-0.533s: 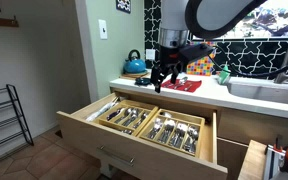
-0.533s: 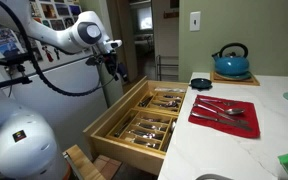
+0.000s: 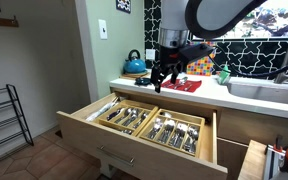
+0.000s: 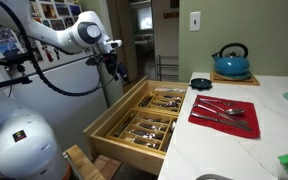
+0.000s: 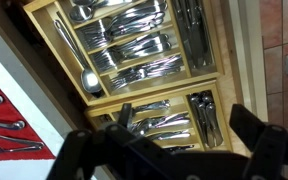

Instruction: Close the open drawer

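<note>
The arm (image 3: 219, 12) reaches in from above and turns down at the wrist, so the gripper (image 3: 164, 76) hangs vertically just off the front edge of the kitchen counter (image 3: 224, 98), over the drawer's open interior. In an exterior view the white links (image 4: 69, 35) arch across and the gripper (image 4: 115, 70) points down, well clear of the counter edge. Its fingers stand apart and hold nothing; in the wrist view they appear as two dark shapes spread wide at the bottom of the picture.

Compared with the frame half a second earlier, no change is visible: arm, gripper and drawer occupy the same positions.

The drawer (image 3: 104, 145) is pulled far out from under the counter top. It is wide and shallow, of light wood, with a flat tan front and a small metal handle (image 3: 117, 158). Wooden cutlery trays (image 3: 149, 122) fill it, and the wrist view shows silverware (image 5: 134, 45) sorted between the dividers. In both exterior views it is fully open (image 4: 124, 146).
</note>
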